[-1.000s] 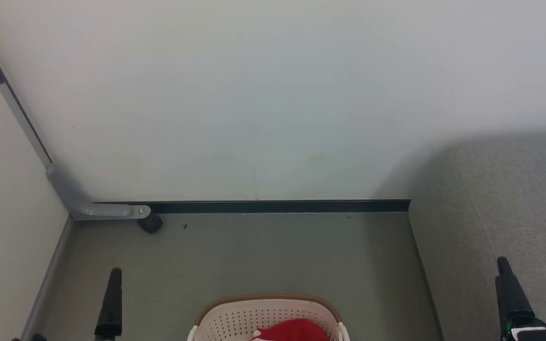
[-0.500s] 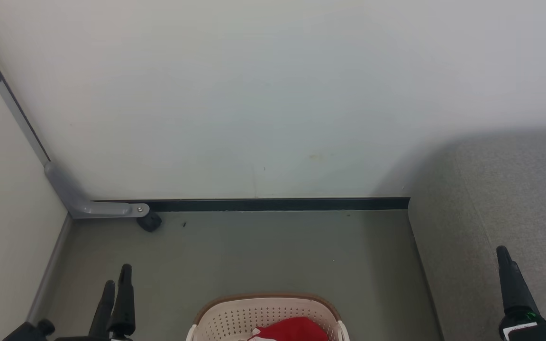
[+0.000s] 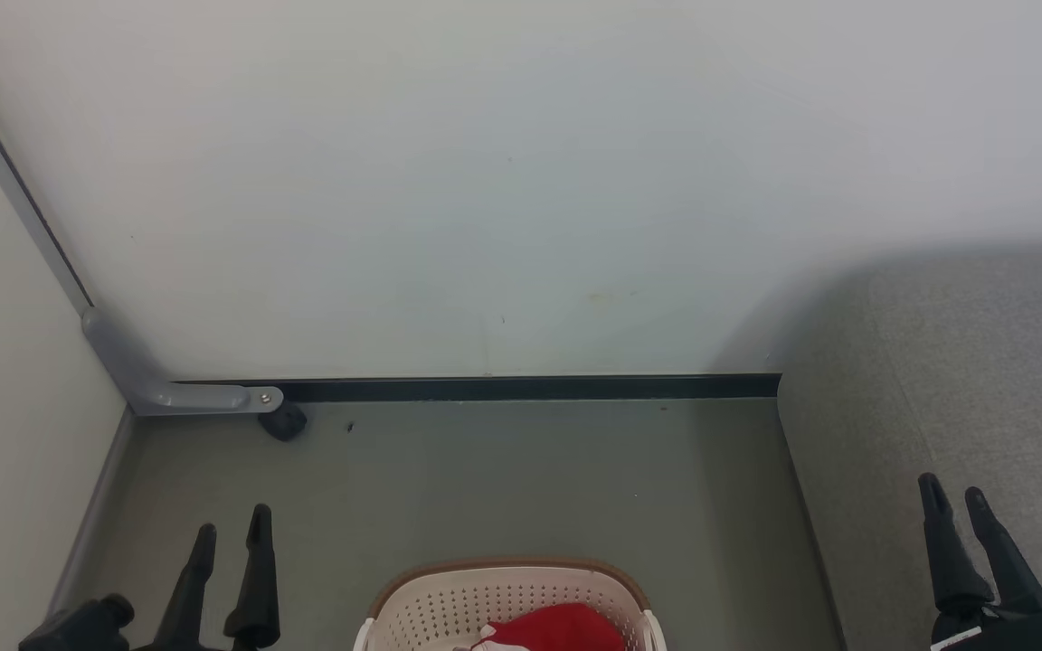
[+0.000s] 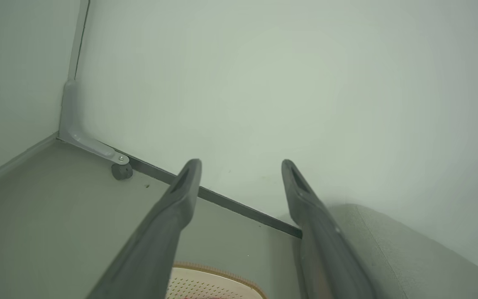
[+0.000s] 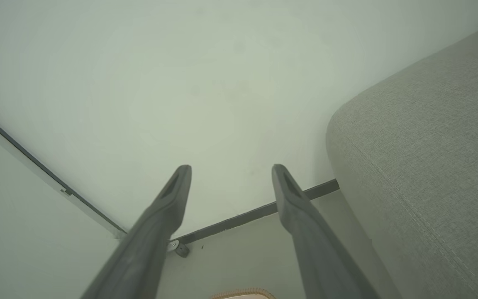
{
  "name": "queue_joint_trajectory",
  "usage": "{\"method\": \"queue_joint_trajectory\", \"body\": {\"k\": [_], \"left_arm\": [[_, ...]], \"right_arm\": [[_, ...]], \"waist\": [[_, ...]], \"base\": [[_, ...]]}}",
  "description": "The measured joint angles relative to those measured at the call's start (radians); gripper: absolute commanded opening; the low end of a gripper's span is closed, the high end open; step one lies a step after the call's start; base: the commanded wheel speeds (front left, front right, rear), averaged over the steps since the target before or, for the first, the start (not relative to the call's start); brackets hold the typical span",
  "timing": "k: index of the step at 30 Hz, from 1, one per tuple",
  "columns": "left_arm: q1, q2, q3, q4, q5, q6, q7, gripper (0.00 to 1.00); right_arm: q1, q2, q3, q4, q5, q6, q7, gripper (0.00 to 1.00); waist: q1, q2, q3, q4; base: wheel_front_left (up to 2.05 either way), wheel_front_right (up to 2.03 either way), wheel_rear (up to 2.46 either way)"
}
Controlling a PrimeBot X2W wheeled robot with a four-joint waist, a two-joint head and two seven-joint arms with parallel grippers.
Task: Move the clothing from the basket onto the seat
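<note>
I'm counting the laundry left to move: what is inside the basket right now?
The basket holds red clothing with a white patch. The picture's bottom edge cuts the basket off, so how many garments, or anything beneath them, cannot be seen.

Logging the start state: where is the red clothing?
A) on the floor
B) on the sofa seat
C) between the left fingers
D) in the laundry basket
D: the red clothing lies inside the cream laundry basket, apart from the grey seat.
</note>
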Motion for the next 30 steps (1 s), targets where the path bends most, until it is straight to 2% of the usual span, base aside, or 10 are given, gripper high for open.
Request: {"method": "queue_joint_trajectory", "body": {"k": [9,17,24,30], "left_arm": [[0.000,0.036,-0.049,0.002,0.193,0.038,-0.033,1.00],[0.000,0.037,-0.071,-0.004,0.287,0.058,-0.063,1.00],[0.000,0.038,-0.090,-0.023,0.390,0.082,-0.093,1.00],[0.000,0.037,-0.093,-0.027,0.425,0.083,-0.099,1.00]], "right_arm": [[0.000,-0.028,0.045,-0.001,-0.126,-0.026,-0.038,1.00],[-0.001,-0.047,0.068,-0.002,-0.227,-0.060,-0.070,1.00],[-0.003,-0.073,0.095,-0.012,-0.314,-0.071,-0.103,1.00],[-0.015,-0.079,0.102,-0.014,-0.341,-0.071,-0.112,1.00]], "waist": [[0.0000,0.0000,0.002,0.000],[0.0000,-0.0001,0.003,-0.002],[0.0000,0.0000,0.008,-0.003],[0.0000,0.0000,0.013,-0.003]], "base": [[0.00,0.00,0.00],[0.00,0.00,0.00],[0.00,0.00,0.00],[0.00,0.00,0.00]]}}
